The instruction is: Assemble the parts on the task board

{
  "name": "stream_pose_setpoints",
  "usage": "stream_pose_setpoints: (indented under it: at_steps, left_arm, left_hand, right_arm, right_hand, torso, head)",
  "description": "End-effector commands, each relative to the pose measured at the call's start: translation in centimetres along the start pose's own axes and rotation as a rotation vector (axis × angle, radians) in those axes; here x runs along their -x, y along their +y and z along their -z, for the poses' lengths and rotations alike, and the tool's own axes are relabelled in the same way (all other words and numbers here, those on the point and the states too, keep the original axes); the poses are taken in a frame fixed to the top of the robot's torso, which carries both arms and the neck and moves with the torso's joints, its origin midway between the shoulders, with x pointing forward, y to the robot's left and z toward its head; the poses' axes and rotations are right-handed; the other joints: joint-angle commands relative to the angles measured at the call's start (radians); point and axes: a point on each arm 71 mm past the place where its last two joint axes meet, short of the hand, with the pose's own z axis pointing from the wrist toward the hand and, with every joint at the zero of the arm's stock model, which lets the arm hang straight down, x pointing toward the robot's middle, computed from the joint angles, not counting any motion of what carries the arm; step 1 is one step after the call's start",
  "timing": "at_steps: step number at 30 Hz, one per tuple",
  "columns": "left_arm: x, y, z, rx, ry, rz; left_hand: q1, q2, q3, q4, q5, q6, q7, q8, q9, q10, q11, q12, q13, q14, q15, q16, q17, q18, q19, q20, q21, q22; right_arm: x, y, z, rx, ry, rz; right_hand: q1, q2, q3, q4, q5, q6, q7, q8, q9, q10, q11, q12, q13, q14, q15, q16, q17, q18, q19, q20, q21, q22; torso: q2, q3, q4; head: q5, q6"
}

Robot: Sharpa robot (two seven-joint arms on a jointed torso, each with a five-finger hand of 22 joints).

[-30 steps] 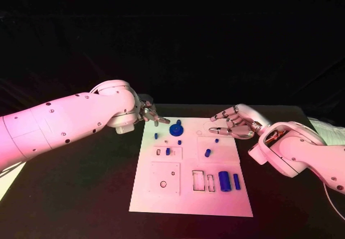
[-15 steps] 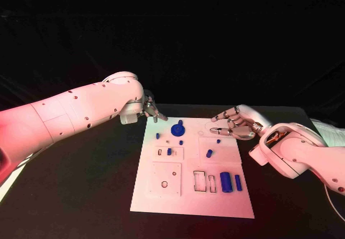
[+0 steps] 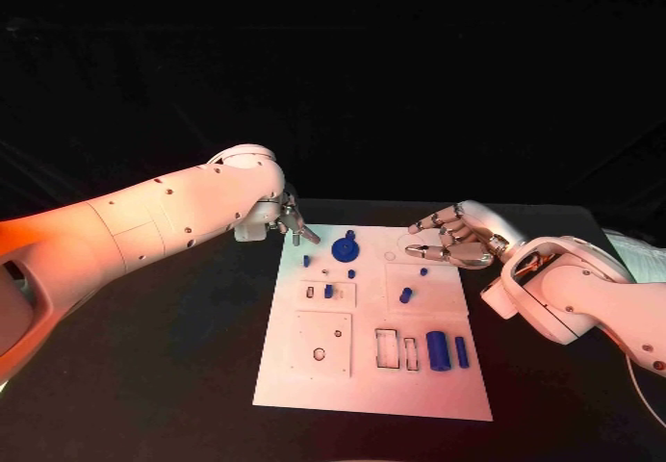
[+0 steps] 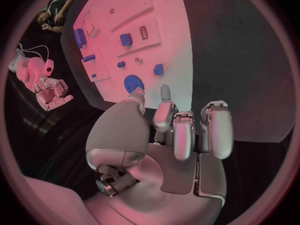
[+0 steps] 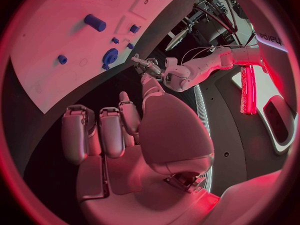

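Both hands hover at the far end of the task board [image 3: 364, 380], which lies mid-frame on the bench [image 3: 166, 385]. The left hand [image 3: 289, 219] and right hand [image 3: 451, 238] are loosely spread, holding nothing (no part picked yet). Next likely calls for reaching the small blue block near the board's left edge.

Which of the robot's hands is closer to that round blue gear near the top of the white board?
The left hand: it hovers just off the board's far left corner, close beside the blue gear. The right hand sits farther away, with its fingers over the board's far right corner.
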Motion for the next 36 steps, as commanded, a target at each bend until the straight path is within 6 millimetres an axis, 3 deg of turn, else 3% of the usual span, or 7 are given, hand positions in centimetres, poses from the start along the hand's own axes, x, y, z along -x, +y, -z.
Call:
stream_pose_setpoints:
  at_steps: [1,13,36]
  left_arm:
    - [-0.5,-0.1,-0.3,0.017,0.027,-0.031]
    - [-1.6,0.1,-1.0,0.03,0.065,-0.049]
    - [-2.0,-0.5,-1.2,0.007,0.08,-0.03]
  left_hand:
    - [0.005,0.005,-0.006,0.001,0.005,0.006,0.0,0.004,-0.001,0.004,-0.005,0.004,0.0,0.104,0.004,0.003,0.263,0.001,0.013,0.007,0.005,0.128]
    - [0.008,0.009,-0.007,0.001,0.006,0.007,-0.001,0.005,-0.001,0.003,-0.006,0.004,0.0,0.104,0.003,0.003,0.263,0.001,0.013,0.006,0.005,0.127]
    - [0.05,0.032,-0.004,-0.003,0.008,0.007,-0.002,0.008,-0.005,0.005,-0.008,0.009,0.001,0.104,0.002,0.003,0.263,0.0,0.016,0.004,0.008,0.132]
  right_arm:
    - [-0.1,0.1,0.0,0.008,0.001,0.002]
    - [-0.1,0.1,-0.1,0.009,0.002,0.002]
    - [-0.3,0.2,-0.1,0.011,0.005,0.001]
  right_hand:
    - [-0.001,0.008,-0.005,-0.002,0.007,0.002,-0.006,0.0,0.001,0.002,-0.004,0.001,0.005,0.048,-0.006,-0.004,0.0,0.018,-0.001,-0.001,-0.005,0.042]
    - [0.002,0.01,-0.006,-0.002,0.013,0.002,-0.006,0.0,0.001,0.002,-0.004,0.002,0.005,0.048,-0.006,-0.004,0.0,0.018,-0.002,-0.001,-0.006,0.041]
    - [0.005,0.011,-0.006,-0.003,0.018,0.002,-0.006,0.0,0.001,0.002,-0.004,0.002,0.005,0.048,-0.006,-0.005,0.0,0.019,-0.002,-0.001,-0.006,0.041]
  torso:
    - [-0.001,0.0004,-0.0008]
    - [0.001,0.0007,-0.0009]
    - [-0.001,0.0012,-0.0015]
  head:
    - [0.001,-0.001]
    - [0.0,0.0]
    - [0.004,-0.003]
